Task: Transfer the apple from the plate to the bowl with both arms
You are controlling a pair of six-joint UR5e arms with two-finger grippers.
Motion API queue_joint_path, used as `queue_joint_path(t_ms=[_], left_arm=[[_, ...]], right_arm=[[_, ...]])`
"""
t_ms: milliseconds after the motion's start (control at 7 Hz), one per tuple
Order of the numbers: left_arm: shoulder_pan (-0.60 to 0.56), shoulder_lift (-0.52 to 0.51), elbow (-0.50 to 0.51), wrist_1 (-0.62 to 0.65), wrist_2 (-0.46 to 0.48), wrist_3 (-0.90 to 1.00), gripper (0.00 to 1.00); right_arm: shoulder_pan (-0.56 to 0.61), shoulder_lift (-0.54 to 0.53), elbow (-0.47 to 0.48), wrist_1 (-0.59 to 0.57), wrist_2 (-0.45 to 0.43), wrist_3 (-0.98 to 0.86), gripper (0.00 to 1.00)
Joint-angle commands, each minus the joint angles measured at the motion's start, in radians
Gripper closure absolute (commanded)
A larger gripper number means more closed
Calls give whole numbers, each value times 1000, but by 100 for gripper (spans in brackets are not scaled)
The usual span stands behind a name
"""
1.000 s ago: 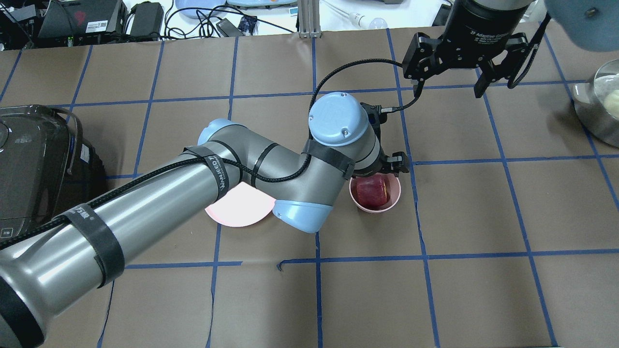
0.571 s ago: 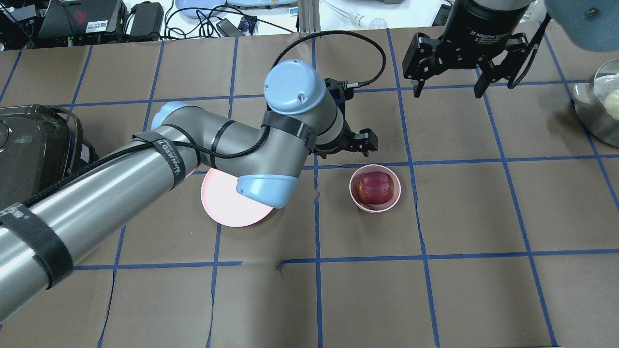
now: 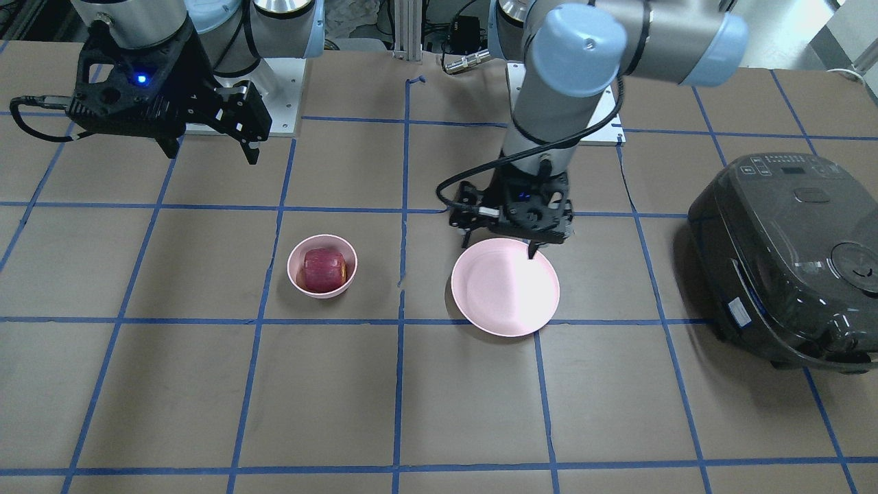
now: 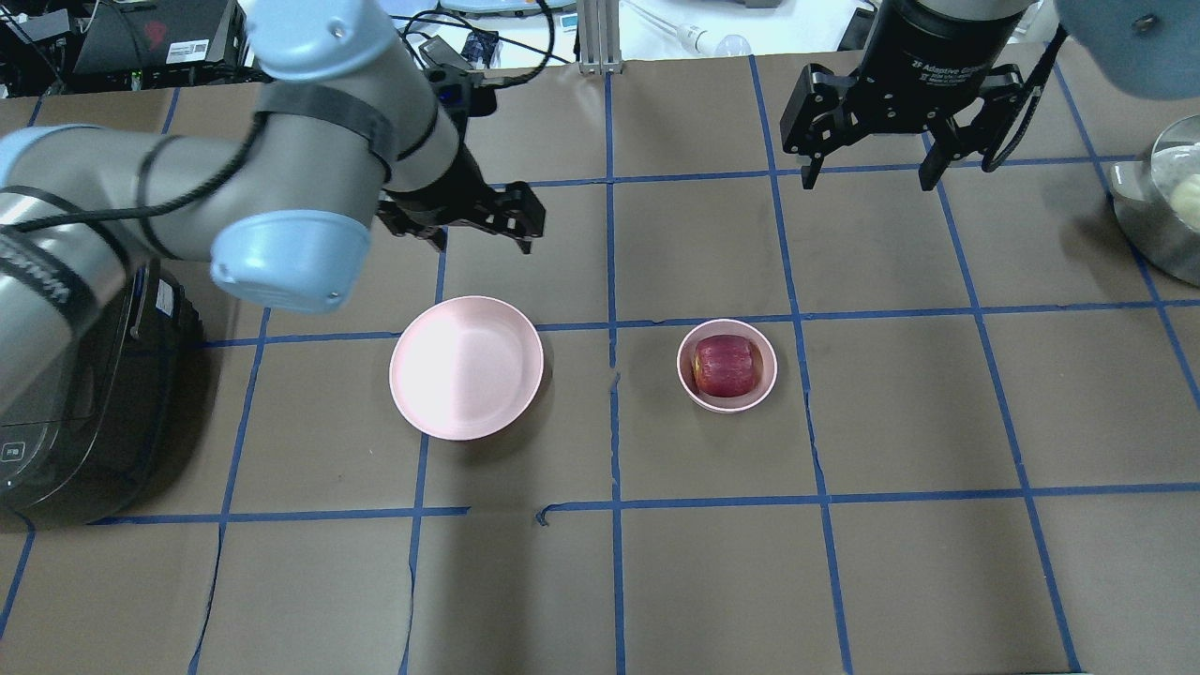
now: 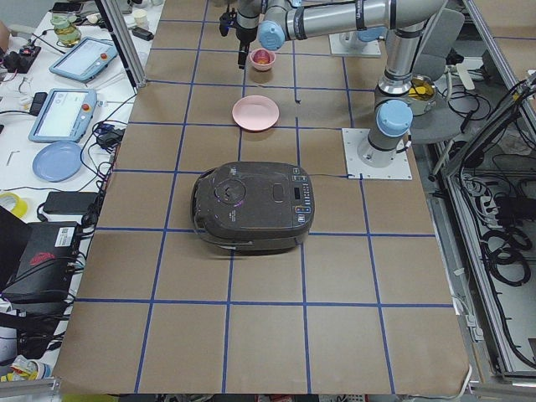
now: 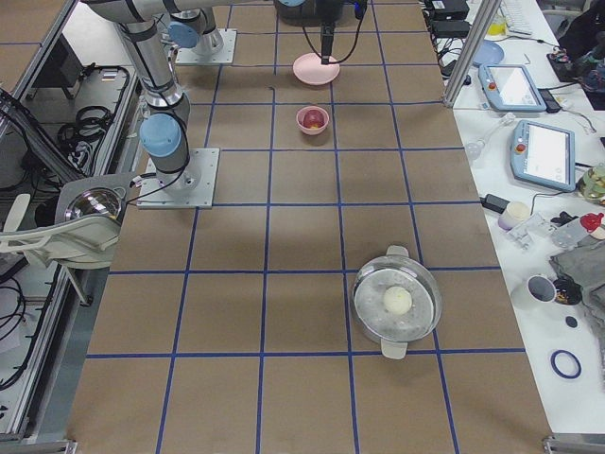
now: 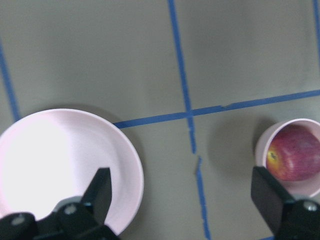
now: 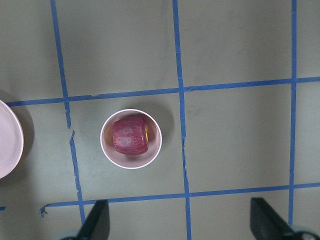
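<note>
From above, the apple lies in the small bowl, on its side, its long axis running along the line from bowl to plate. The plate is bare. The left hand hangs open and holds nothing, on the plate's side. The right hand is also open and empty, on the bowl's side. The right hand looks the nearer one to the apple, but how high each hangs I cannot read here. A black cooker stands at the end of the table on the robot's left, partly behind the left arm, and a metal pot is cut off at the right edge.

From across the table, the left hand shows over the plate's rim on the robot's side, so I judge it hangs above the plate without touching it.

In the two side views the bowl shows a red spot inside, with the plate apart from it. The hands there are too small or cut off to judge.

The left wrist camera sees its fingers spread wide, the plate below one and the bowl with the apple beside the other. The right wrist camera looks almost straight down on the bowl, fingers wide too.

I see no transfer made; both hands already hang clear of the bowl.
</note>
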Motion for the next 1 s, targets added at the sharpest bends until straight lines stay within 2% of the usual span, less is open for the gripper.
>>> queue_joint_path(t_ms=[0, 143, 857], left_arm=[[91, 82, 124, -270, 80, 97, 0], [102, 96, 128, -279, 82, 160, 0], [142, 108, 145, -291, 70, 159, 0]], right_arm=[[0, 0, 0, 0, -1, 1, 0], [0, 0, 0, 1, -1, -1, 0], [3, 0, 0, 6, -1, -1, 0]])
